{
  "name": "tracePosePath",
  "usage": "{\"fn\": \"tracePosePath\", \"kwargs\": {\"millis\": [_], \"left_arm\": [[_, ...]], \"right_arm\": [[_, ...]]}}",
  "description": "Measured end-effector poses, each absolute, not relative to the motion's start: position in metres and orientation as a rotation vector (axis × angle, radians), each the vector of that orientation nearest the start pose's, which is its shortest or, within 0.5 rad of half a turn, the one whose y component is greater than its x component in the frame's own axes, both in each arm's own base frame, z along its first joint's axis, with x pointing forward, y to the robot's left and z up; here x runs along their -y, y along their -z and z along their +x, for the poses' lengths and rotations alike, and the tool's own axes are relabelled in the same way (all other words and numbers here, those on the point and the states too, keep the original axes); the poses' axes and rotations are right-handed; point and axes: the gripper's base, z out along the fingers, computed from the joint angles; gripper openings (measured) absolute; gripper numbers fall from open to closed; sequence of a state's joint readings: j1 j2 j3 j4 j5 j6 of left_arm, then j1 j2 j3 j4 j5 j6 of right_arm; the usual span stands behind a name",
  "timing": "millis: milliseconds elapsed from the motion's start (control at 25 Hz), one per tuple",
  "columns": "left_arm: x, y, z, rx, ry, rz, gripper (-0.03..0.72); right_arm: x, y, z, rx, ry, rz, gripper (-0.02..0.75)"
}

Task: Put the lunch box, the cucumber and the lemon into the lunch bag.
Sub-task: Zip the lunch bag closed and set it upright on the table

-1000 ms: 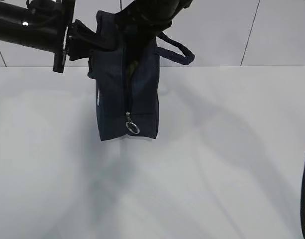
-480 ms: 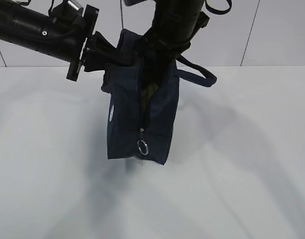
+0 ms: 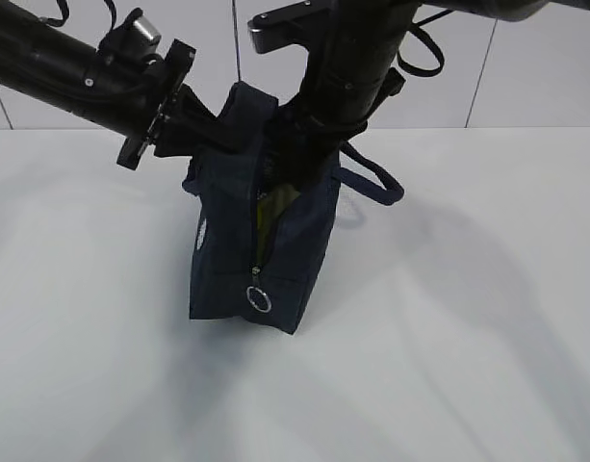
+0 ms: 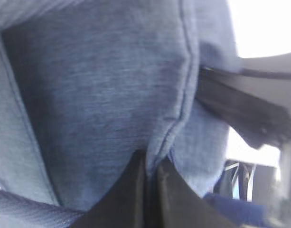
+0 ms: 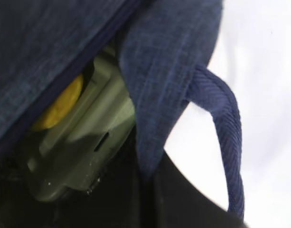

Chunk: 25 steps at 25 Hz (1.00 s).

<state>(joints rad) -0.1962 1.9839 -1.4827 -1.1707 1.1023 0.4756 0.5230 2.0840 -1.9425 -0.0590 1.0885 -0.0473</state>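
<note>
Lowered since earlier, lunch bag hangs pinched by clenched left claw and right claw.

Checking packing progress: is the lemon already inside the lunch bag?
Yes, the right wrist view shows the lemon inside the open lunch bag, beside the lunch box.

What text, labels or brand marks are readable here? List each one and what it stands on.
None can be read.
The lunch bag carries a small pale oval patch on its side, too small and blurred to read.
Nothing legible on the arms, either gripper or the table.
</note>
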Motion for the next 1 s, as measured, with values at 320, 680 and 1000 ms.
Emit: {"fn": "tracePosePath", "kwargs": {"millis": [320,680,1000], "left_arm": [[0.155,-0.221,0.397,-2.593,1.47,0.092,-0.002],[0.155,-0.208,0.402,-2.6,1.461,0.039,-0.002],[0.155,-0.208,0.404,-2.594,1.453,0.025,-0.002]], "right_arm": [[-0.23,-0.278,0.409,-2.518,-0.101,-0.73,0.0],[-0.233,-0.276,0.415,-2.447,-0.127,-0.699,0.0],[-0.234,-0.251,0.417,-2.398,-0.141,-0.685,0.0]]}}
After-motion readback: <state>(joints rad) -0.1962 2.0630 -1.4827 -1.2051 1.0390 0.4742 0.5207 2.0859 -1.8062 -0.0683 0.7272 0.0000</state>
